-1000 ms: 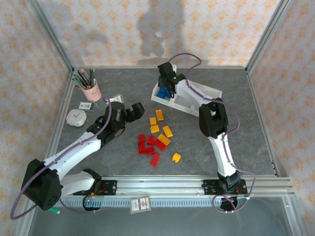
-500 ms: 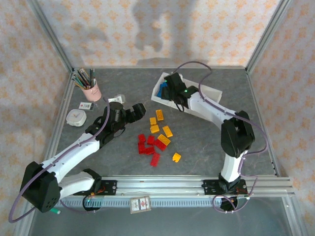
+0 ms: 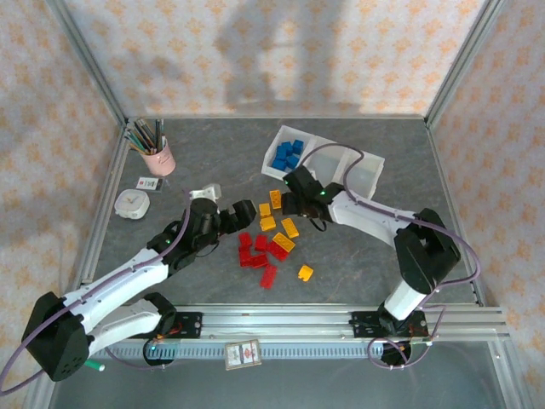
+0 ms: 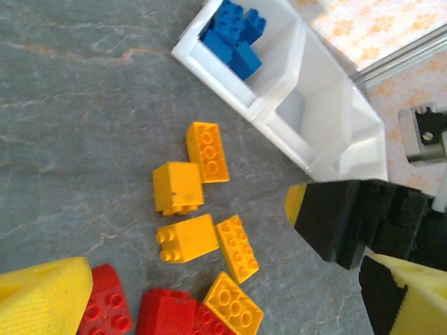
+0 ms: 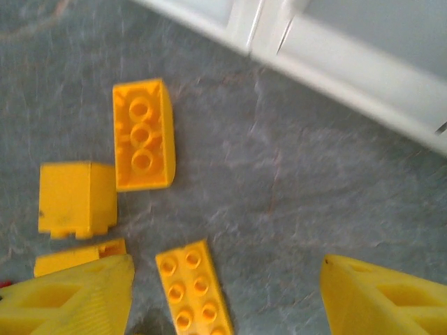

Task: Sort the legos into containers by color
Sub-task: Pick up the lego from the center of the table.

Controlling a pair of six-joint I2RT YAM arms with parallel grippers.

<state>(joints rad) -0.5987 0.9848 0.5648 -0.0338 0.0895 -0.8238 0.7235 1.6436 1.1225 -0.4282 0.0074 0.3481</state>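
Several blue legos (image 3: 288, 153) (image 4: 234, 35) lie in the left compartment of the white tray of containers (image 3: 368, 166) (image 4: 328, 118) (image 5: 335, 63). Several yellow legos (image 3: 277, 223) (image 4: 187, 237) and red legos (image 3: 258, 252) (image 4: 105, 307) are loose on the table. One yellow brick (image 3: 305, 273) sits apart, nearer the front. My right gripper (image 3: 294, 201) (image 5: 227, 300) hangs open over the yellow group, with a flat yellow brick (image 5: 195, 286) between its fingers, untouched. My left gripper (image 3: 243, 213) (image 4: 223, 307) is open just left of the red bricks and holds nothing.
A pink pencil cup (image 3: 156, 155), a white round object (image 3: 132, 204) and a small card (image 3: 150, 182) stand at the far left. A metal rail (image 3: 341, 319) runs along the front edge.
My right arm has swung from over the blue compartment down to the yellow bricks, its jaws spreading wider. My left gripper has shifted forward and right, closer to the red bricks.
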